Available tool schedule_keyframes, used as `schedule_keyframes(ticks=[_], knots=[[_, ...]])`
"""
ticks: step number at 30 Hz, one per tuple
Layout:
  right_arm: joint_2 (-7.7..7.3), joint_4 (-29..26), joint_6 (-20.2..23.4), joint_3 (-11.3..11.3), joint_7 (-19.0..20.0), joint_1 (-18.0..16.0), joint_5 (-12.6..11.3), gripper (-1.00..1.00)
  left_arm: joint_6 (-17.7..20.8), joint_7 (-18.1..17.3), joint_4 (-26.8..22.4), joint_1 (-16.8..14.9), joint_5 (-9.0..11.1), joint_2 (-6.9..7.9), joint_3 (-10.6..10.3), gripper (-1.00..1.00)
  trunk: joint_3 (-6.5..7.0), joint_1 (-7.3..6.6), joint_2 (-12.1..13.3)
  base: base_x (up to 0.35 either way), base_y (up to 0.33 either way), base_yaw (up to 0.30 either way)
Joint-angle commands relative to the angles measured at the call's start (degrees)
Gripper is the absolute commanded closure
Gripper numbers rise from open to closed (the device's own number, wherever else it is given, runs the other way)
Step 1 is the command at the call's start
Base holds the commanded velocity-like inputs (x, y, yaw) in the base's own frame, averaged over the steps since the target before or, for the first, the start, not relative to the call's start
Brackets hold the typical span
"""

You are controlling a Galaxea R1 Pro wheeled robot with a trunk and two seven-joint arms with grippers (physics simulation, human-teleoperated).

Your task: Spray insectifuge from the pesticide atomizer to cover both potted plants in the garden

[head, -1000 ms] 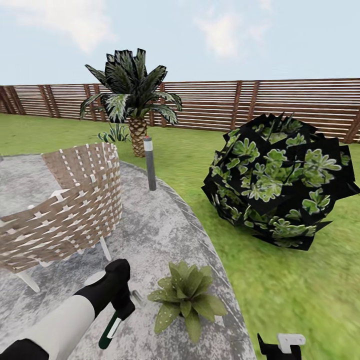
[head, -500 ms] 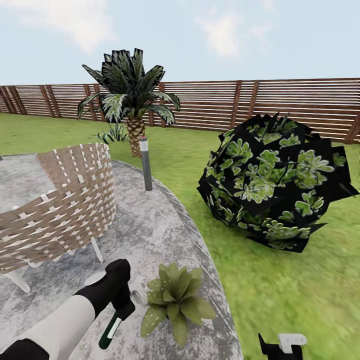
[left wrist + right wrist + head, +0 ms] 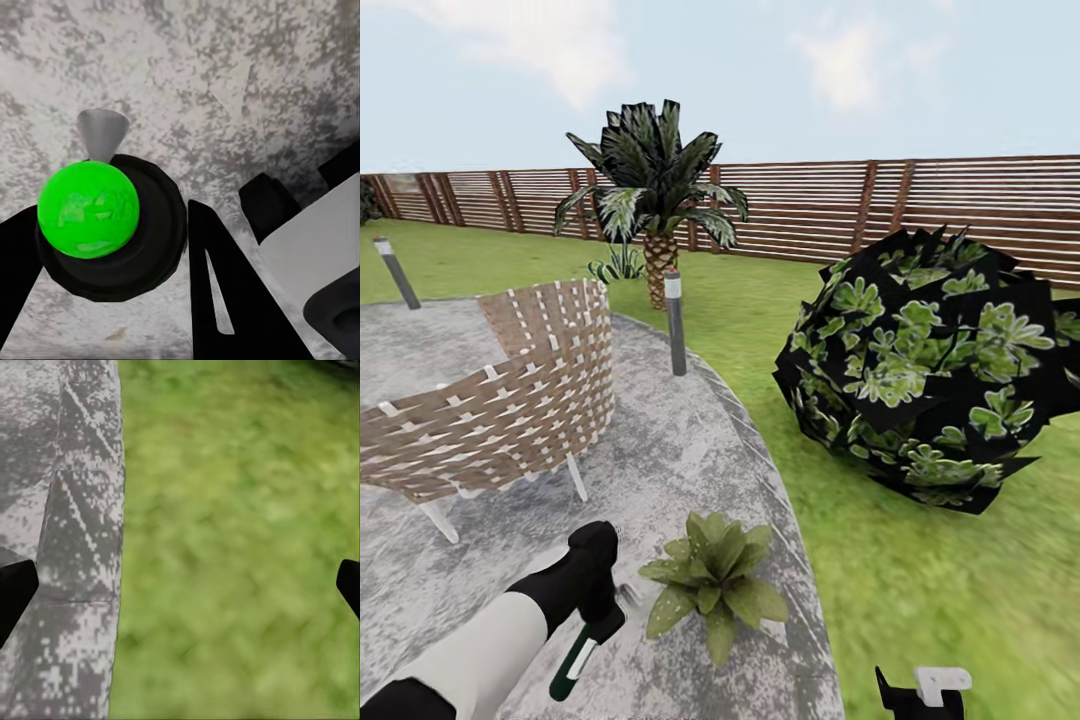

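Observation:
My left gripper (image 3: 600, 612) is shut on the pesticide atomizer (image 3: 574, 660), a dark green bottle with a white stripe that hangs low over the grey patio. In the left wrist view the atomizer (image 3: 88, 210) shows a bright green round top, a black collar and a grey cone nozzle, with my left gripper (image 3: 112, 251) closed around it. Just right of that hand, a potted plant (image 3: 715, 580) sits on the patio, a rosette of pointed green leaves with faint whitish specks. My right gripper (image 3: 920, 690) is low at the right; the right gripper (image 3: 180, 585) is open over the patio edge and lawn.
A woven wicker chair (image 3: 500, 400) stands on the round patio (image 3: 660, 450) to the left. Two bollard lights (image 3: 676, 322) mark its rim. A big dark-leaved shrub (image 3: 930, 365) sits on the lawn at right. A palm (image 3: 655, 205), a small striped plant (image 3: 618, 265) and a slatted fence (image 3: 810, 210) lie beyond.
The whole picture has shifted: the camera has turned left, bringing a second bollard light into view. Both arms keep the same pose, and the atomizer stays in the left gripper.

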Motion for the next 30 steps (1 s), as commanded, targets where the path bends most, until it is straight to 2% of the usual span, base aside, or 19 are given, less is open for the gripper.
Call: schedule_keyframes(ticks=[1, 4, 7, 11, 18, 25, 26, 27, 29, 30], knots=[[-0.03, 0.03, -0.2, -0.5, 0.47, -0.04, 0.14, -1.0, 0.27, -0.54, -0.08, 0.11, -0.45, 0.2, -0.2, 1.0, -0.05, -0.01, -0.02, -0.002, -0.002, 0.13], [-0.04, 0.03, -0.2, -0.5, 0.47, -0.04, 0.14, -1.0, 0.27, -0.51, -0.05, 0.25, -0.2, 0.58, 0.03, 1.0, -0.05, -0.01, -0.02, -0.001, -0.001, 0.041], [-0.05, 0.03, -0.2, -0.5, 0.47, -0.04, 0.14, -1.0, 0.35, 0.01, -0.11, 0.26, -0.4, 0.18, 2.73, 1.0, -0.05, -0.01, -0.02, 0.0, 0.0, 0.006], [-0.04, 0.03, -0.2, -0.5, 0.47, -0.04, 0.14, -1.0, 0.28, 4.86, 1.81, 0.82, 0.08, 0.56, 3.6, 1.0, -0.05, -0.01, -0.02, 0.0, 0.0, 0.0], [0.0, 0.03, -0.2, -0.5, 0.47, -0.04, 0.14, -1.0, 0.27, 5.94, 1.65, 1.15, 0.33, -0.12, 3.99, 1.0, -0.05, -0.01, -0.02, 0.0, 0.0, 0.015], [0.12, 0.03, -0.2, -0.5, 0.47, -0.04, 0.14, -1.0, 0.27, 5.97, 1.29, 1.15, 0.37, -0.24, 3.86, 1.0, -0.05, -0.01, -0.02, 0.011, -0.015, 0.205], [0.12, 0.03, -0.2, -0.5, 0.47, -0.04, 0.14, -1.0, 0.27, 5.99, 1.32, 1.15, 0.35, -0.21, 4.39, 1.0, -0.05, -0.01, -0.02, 0.111, -0.152, 0.063], [0.12, 0.03, -0.2, -0.5, 0.47, -0.04, 0.14, -1.0, 0.21, 6.0, 1.29, 1.15, 0.34, -0.19, 6.01, 1.0, -0.05, -0.01, -0.02, 0.139, -0.2, 0.026], [0.12, 0.03, -0.2, -0.5, 0.47, -0.04, 0.14, -1.0, 0.08, 6.09, 1.28, 1.15, 0.33, -0.21, 7.85, 1.0, -0.05, -0.01, -0.02, 0.094, -0.233, 0.012], [0.12, 0.03, -0.2, -0.5, 0.47, -0.04, 0.14, -1.0, 0.06, 6.12, 1.28, 1.15, 0.31, -0.23, 8.22, 1.0, -0.05, -0.01, -0.02, 0.02, -0.255, 0.005]])
